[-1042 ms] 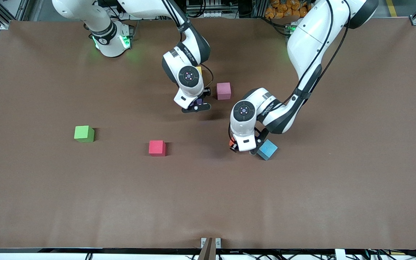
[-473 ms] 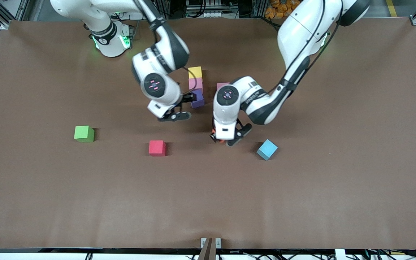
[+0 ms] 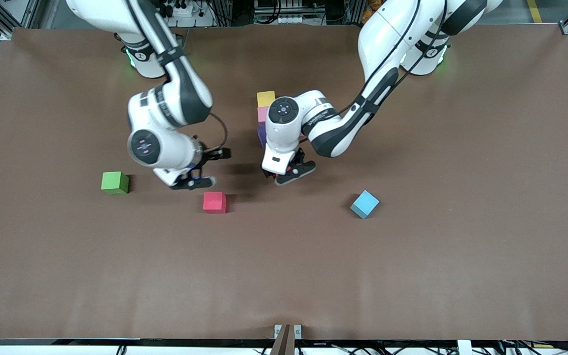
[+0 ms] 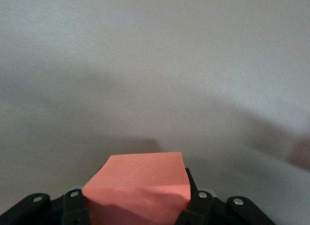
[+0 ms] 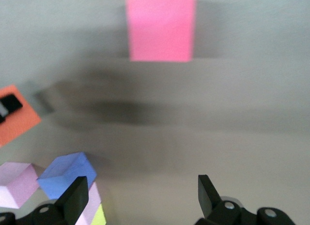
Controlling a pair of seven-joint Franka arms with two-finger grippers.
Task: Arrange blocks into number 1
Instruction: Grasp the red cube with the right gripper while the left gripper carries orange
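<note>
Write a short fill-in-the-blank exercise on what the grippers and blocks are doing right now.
1. The left gripper is shut on the ____ block.
2. The right gripper, fingers open, hangs between the green block and the ____ block.
3. The yellow block heads a column of yellow, pink, then ____.

Missing words: orange; red; purple

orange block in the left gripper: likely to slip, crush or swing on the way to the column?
The orange block probably stays put: it sits squarely between the left gripper fingers, flat faces against them. It looks matte, so likely not slippery. Its edges look crisp and undented under the grip, which suggests it is fairly stiff, though possibly light foam.
</note>
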